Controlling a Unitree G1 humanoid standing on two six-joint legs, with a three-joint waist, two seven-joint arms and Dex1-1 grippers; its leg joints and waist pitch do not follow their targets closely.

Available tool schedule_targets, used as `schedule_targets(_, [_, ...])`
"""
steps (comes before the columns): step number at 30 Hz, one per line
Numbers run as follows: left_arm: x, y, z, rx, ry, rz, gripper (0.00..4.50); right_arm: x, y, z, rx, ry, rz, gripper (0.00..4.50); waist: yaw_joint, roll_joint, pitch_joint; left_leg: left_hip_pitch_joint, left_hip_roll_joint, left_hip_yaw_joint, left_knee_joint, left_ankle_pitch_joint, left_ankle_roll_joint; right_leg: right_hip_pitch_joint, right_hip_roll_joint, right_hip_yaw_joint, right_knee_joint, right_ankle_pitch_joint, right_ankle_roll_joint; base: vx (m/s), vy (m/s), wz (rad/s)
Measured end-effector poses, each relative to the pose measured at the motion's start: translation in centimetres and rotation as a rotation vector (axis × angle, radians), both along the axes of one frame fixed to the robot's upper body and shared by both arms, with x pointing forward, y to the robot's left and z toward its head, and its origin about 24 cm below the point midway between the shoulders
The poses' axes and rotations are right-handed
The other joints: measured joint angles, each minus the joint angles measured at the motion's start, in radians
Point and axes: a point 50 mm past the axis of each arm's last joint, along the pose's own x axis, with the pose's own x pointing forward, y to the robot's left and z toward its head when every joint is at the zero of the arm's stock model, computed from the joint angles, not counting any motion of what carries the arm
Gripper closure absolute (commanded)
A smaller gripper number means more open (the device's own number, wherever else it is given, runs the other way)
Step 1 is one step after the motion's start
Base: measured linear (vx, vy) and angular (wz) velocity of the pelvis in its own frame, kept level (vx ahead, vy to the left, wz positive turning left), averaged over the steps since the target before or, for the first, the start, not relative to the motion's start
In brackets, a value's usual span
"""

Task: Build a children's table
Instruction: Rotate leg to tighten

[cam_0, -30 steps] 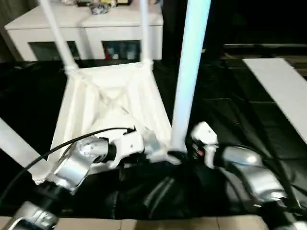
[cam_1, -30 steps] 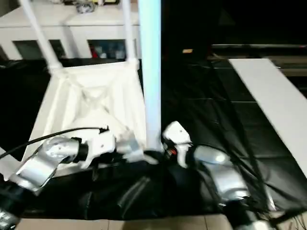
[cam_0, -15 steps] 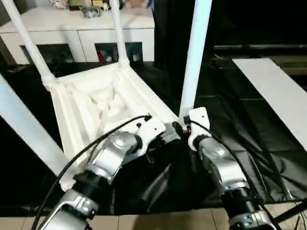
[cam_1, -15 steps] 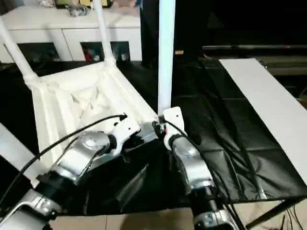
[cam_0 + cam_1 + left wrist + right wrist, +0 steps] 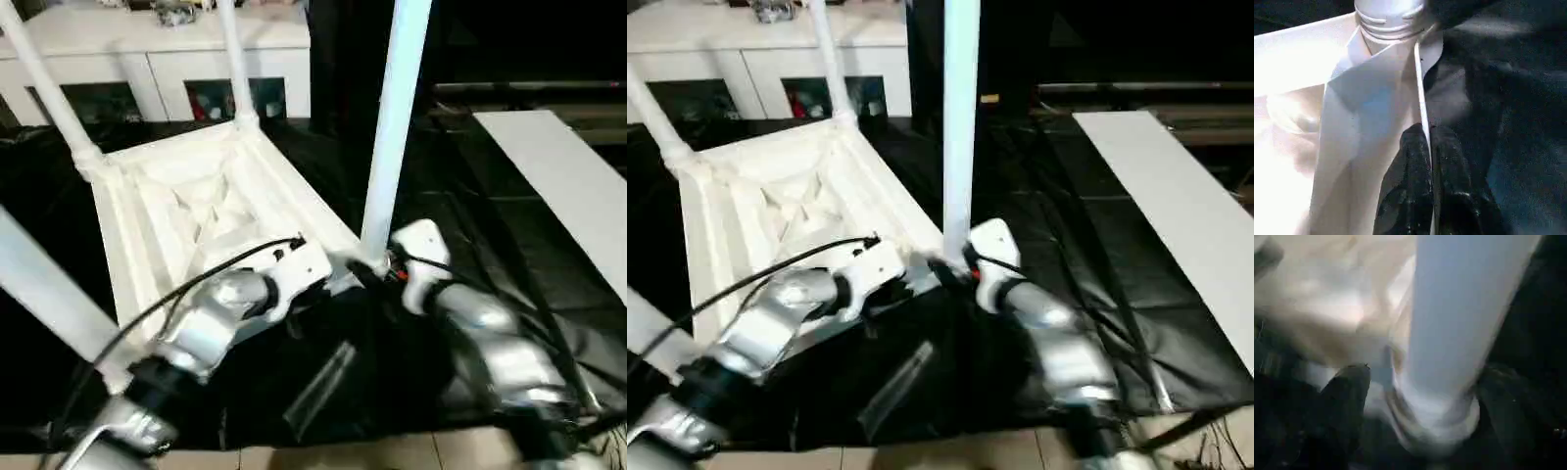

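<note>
The children's table lies upside down on black cloth, its ribbed white tabletop (image 5: 196, 215) facing up. Its legs stand in the corner sockets: two far ones (image 5: 235, 59) (image 5: 44, 88), a near left one (image 5: 49, 294) and a near right one (image 5: 392, 127). My left gripper (image 5: 1428, 147) is shut on the tabletop's thin near rim (image 5: 1420, 88), just beside the near right socket. My right gripper (image 5: 1425, 406) stands open around the base of the near right leg (image 5: 1459, 313), one black finger (image 5: 1347, 396) on each side.
A white cabinet with glass doors (image 5: 167, 39) stands behind the table. A flat white board (image 5: 558, 186) lies on the black cloth (image 5: 460, 206) to the right. The cloth's front edge and pale floor (image 5: 343, 458) run along the bottom.
The head view has shifted. My right forearm has moved and its fingers stand wider around the leg's base. The left gripper keeps its hold on the rim.
</note>
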Motion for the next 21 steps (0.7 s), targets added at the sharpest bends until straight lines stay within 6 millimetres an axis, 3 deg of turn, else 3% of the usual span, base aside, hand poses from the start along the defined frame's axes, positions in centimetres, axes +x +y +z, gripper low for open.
schedule_targets(3, [-0.9,1.7,0.1,0.003,0.045,-0.097,4.5,-1.4,-1.0,-0.3,-0.044,0.04,0.141,0.79,0.005,0.002,-0.001,-0.001,0.001,0.0,-0.001,0.003,0.005,-0.001,0.002,0.0,0.001,-0.008,-0.001,0.062,-0.009,-0.04])
schedule_targets(9, [-2.1,2.3,0.3,0.002,0.11,-0.212,4.5,-2.0,-0.7,-0.2,-0.027,0.068,0.258,0.79,0.035,0.003,-0.001,-0.001,-0.001,0.001,0.002,0.001,0.008,-0.002,-0.001,0.001,0.001,-0.009,-0.003,0.031,0.003,0.01])
schedule_targets(16, [-2.4,2.4,0.2,0.001,0.136,-0.241,4.5,-2.3,-0.4,-0.3,-0.011,0.086,0.311,0.79,0.035,0.002,-0.001,0.003,-0.001,0.004,0.007,-0.002,0.002,0.0,-0.002,0.003,0.008,-0.008,-0.004,0.0,0.0,0.0])
schedule_targets(21, [-2.4,2.7,0.2,0.009,0.139,-0.239,4.5,-2.4,-0.4,-0.7,-0.013,0.109,0.33,1.35,0.031,0.002,-0.001,0.004,-0.001,0.004,0.007,-0.001,0.001,0.0,-0.002,0.004,0.013,-0.009,-0.003,0.0,0.0,0.0])
